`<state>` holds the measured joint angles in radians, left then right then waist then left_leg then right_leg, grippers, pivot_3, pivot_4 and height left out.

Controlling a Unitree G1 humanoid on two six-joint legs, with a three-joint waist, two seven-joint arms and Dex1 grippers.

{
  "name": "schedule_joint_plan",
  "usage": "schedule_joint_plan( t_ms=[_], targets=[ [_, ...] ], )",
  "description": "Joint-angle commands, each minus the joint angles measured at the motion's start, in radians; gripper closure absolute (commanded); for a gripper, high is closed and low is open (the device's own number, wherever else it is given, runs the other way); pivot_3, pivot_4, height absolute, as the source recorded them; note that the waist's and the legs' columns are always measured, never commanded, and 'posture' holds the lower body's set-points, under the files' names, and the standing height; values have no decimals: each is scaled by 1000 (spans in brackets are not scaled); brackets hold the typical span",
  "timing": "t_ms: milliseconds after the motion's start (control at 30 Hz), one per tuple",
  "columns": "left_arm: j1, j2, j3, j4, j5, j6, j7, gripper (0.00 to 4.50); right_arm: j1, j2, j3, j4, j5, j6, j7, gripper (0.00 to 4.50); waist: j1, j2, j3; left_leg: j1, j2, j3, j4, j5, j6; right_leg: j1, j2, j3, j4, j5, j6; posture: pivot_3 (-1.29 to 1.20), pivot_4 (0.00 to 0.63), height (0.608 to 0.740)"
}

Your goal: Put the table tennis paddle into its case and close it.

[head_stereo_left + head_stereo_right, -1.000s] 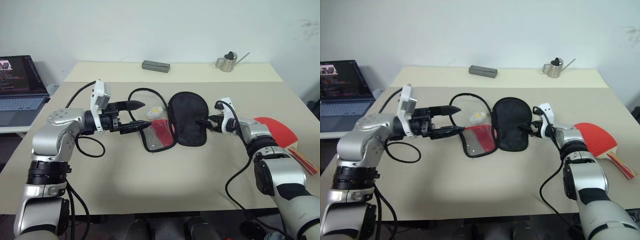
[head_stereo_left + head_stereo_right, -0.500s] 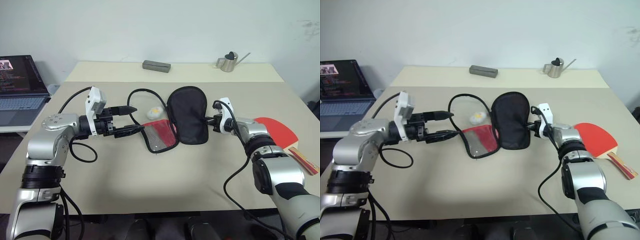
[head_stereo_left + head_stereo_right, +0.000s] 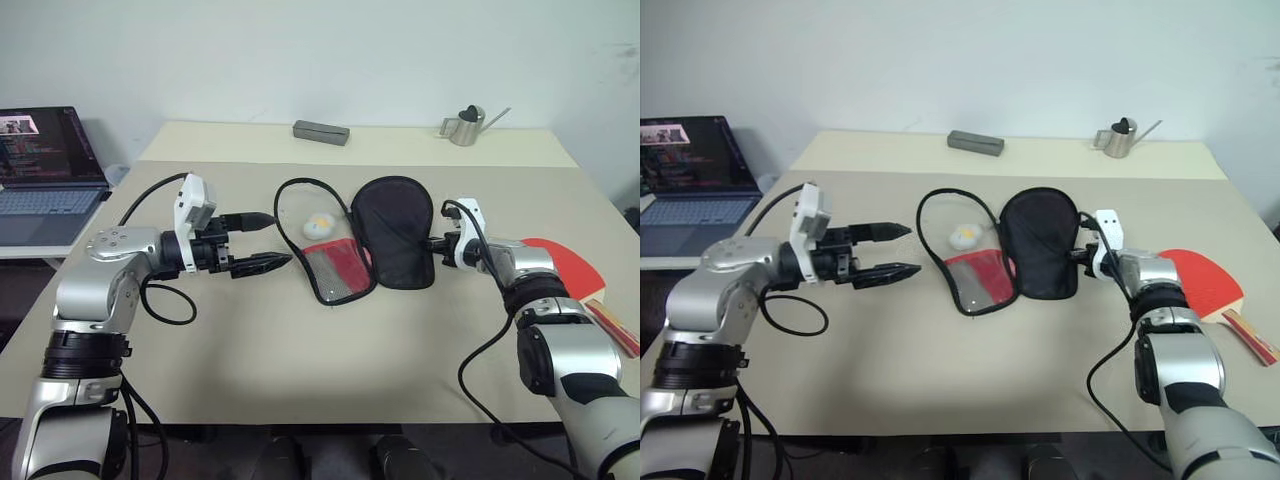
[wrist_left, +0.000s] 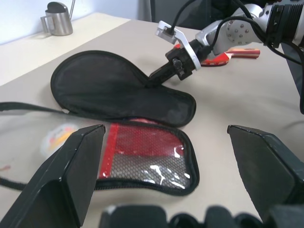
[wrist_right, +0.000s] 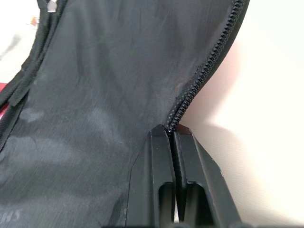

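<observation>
On the tan table (image 3: 300, 380), near the middle: the case (image 3: 396, 232), unzipped and spread flat in 2 halves. Black lining half up on the right, red half with mesh pocket on the left, touching it. Just behind the red half, a white-yellow table tennis ball (image 3: 319, 225) inside a loop of black zipper edge.

At the right rim of the black half: right gripper (image 5: 173, 137), pinched tight on the zipper edge of the case. 1 second ago already on that rim, still clamped on it. Whole case now a bit more to the right on the table than before.

Left of the case, above the table: left gripper (image 3: 262, 240), 2 fingers spread wide, holding nothing, now clear of the red half instead of right at its edge.

Far right of the table, past the right arm: table tennis paddle (image 3: 1205, 285), red face up, lying flat, outside the case, same spot as before.

At the back edge: a grey block (image 3: 320, 132) and a small metal pitcher (image 3: 465, 126). Off to the left: an open laptop (image 3: 40, 165).
</observation>
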<state>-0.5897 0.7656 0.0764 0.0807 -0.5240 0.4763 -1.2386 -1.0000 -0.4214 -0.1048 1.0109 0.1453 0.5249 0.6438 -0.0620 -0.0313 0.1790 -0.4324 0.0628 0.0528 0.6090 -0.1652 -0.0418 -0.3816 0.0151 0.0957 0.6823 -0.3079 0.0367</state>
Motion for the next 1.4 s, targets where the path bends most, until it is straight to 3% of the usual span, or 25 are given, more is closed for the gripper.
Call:
schedule_joint_plan(
  t_ms=[33,467,1367,1400],
  targets=[
    [-26,5,-3,-31,0,-14,-15,0,53,-53,-38,-78,11,74,-57,4468,8,0,0,0,0,0,0,0,0,0,0,0,0,0,0,0,150,740],
    [-63,-26,-48,-29,-1,-15,-44,0,301,-73,-103,-556,107,371,-139,4468,29,0,0,-1,0,0,0,0,0,0,0,0,-1,0,0,0,150,740],
    [-95,-51,-68,-6,21,-36,-67,0,317,-97,-92,-556,109,357,-185,4468,30,-1,0,-1,0,0,0,0,0,-1,0,0,-1,0,0,0,150,740],
    [-95,-51,-68,-6,21,-36,-67,0,315,-96,-96,-554,108,356,-192,4045,30,-1,0,-1,0,0,0,0,0,-1,0,0,-1,0,0,0,150,740]
  ],
)
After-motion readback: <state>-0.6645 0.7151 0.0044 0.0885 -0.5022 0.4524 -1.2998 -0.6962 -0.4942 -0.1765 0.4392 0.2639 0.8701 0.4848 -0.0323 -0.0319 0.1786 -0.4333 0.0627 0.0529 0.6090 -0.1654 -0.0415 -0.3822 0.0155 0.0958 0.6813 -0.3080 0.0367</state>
